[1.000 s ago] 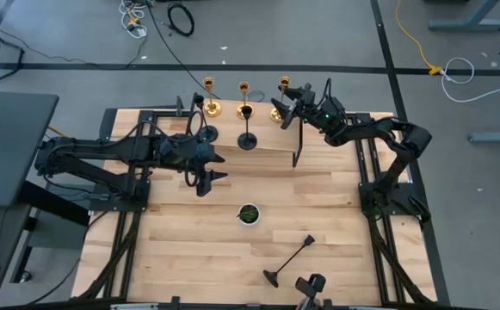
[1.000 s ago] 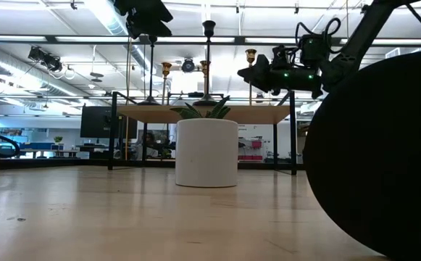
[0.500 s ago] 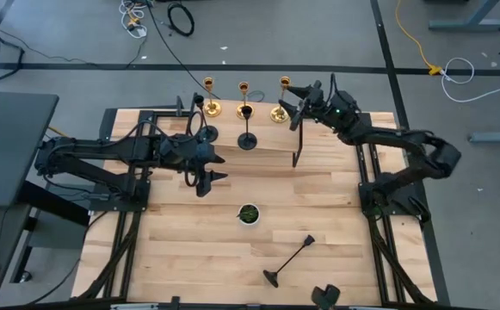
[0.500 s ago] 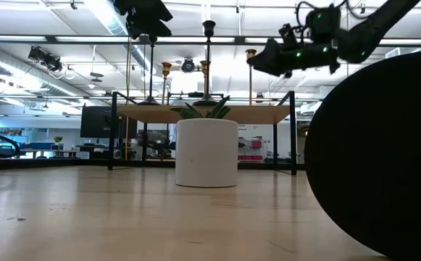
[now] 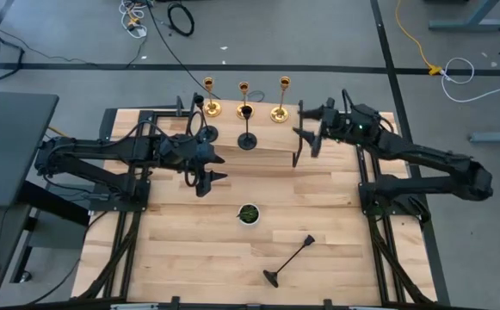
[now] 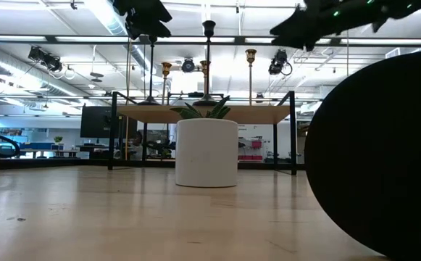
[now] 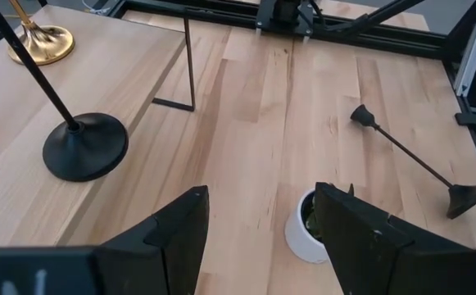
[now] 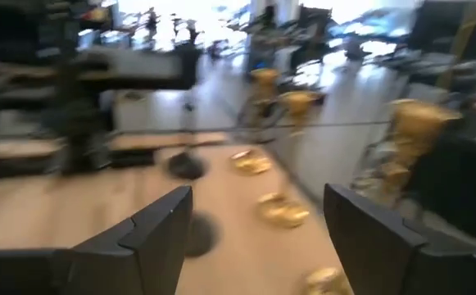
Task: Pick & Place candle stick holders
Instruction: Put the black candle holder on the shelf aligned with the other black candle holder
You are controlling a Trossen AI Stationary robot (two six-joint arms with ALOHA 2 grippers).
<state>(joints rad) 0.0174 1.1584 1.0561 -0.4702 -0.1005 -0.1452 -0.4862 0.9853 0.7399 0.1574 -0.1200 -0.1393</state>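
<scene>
Three gold candle stick holders (image 5: 208,108) (image 5: 243,102) (image 5: 280,112) stand on their round bases along the far edge of a raised wooden shelf (image 5: 271,139). Two black holders (image 5: 206,133) (image 5: 247,140) stand on the shelf nearer me. A third black holder (image 5: 288,262) lies on its side on the table at the near right and also shows in the left wrist view (image 7: 418,160). My left gripper (image 5: 222,167) hovers open and empty by the shelf's near edge. My right gripper (image 5: 306,129) is open and empty, raised at the shelf's right end.
A small white bowl with green contents (image 5: 248,213) sits mid-table and also shows in the left wrist view (image 7: 310,235). The shelf stands on thin black legs (image 5: 297,157). Bare wood lies around the bowl and along the table's near left.
My right gripper has drawn back from the right gold holder, going up and toward the table's right and near edges. The gold holder stays standing on the shelf.
</scene>
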